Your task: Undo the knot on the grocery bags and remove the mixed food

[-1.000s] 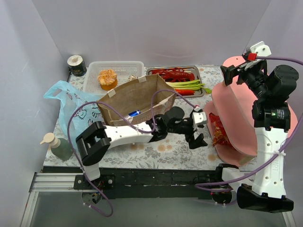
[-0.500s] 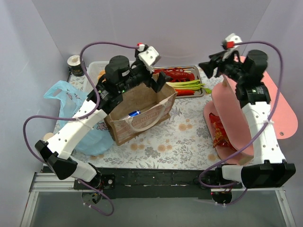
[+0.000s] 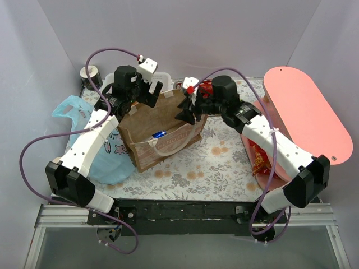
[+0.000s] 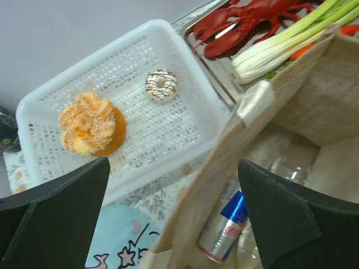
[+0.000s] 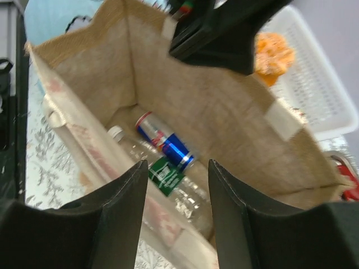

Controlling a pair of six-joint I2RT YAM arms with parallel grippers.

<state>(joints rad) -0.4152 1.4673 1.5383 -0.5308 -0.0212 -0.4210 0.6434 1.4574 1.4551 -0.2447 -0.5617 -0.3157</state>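
Note:
The brown paper bag (image 3: 168, 137) stands open mid-table, with a slim drink can (image 3: 159, 134) lying inside next to a clear bottle (image 5: 168, 179). The can also shows in both wrist views (image 4: 227, 230) (image 5: 165, 143). My left gripper (image 3: 154, 92) is open and empty above the bag's back-left rim (image 4: 252, 109). My right gripper (image 3: 188, 109) is half open over the bag's right side, looking down into it. The light-blue plastic bag (image 3: 84, 120) lies at the left. The red lobster (image 4: 247, 22), leek (image 4: 280, 42) and carrot (image 4: 303, 50) lie on a metal tray.
A white slotted basket (image 4: 168, 129) behind the bag holds the orange cupcake piece (image 4: 90, 123) and a small round piece (image 4: 161, 84). A red snack packet (image 3: 259, 157) lies beside a large pink board (image 3: 303, 117) at the right. A dark cup (image 3: 88, 73) stands back left.
The right arm has swung from the far right to the paper bag's right rim. The left arm, raised half a second ago, has shifted slightly left over the back rim.

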